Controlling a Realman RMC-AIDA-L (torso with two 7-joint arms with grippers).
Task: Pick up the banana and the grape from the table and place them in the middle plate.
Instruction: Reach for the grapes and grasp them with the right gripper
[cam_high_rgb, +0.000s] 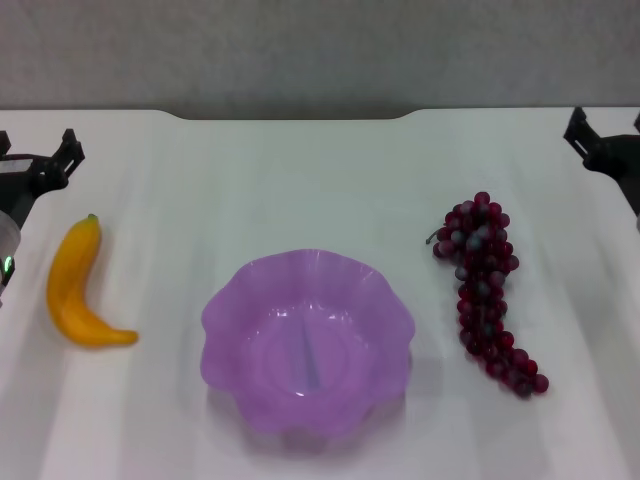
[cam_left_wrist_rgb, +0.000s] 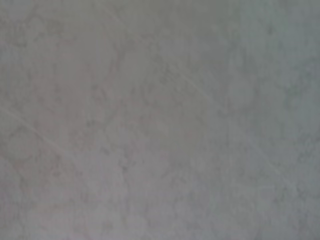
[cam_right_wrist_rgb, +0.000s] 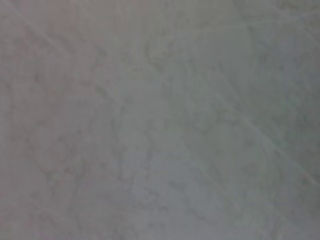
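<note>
Banana (cam_high_rgb: 76, 287) left of middle plate (cam_high_rgb: 307, 340), grape (cam_high_rgb: 486, 287) right, both untouched. Left gripper (cam_high_rgb: 40, 170), right gripper (cam_high_rgb: 605, 145) at table (cam_high_rgb: 300, 180) edges; finger state: both open. Risk: loose bunch likely slips from pinch; curved banana may roll under off-centre grasp.

Only a blank mottled grey surface (cam_left_wrist_rgb: 160, 120)

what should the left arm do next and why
Probably swing the left claw toward the robot's body and lower it over the curved yellow-orange banana, which lies untouched on the white table to the left of the empty translucent purple scalloped plate. The claw sits just behind the banana's tip, so it is the nearest target.
</note>
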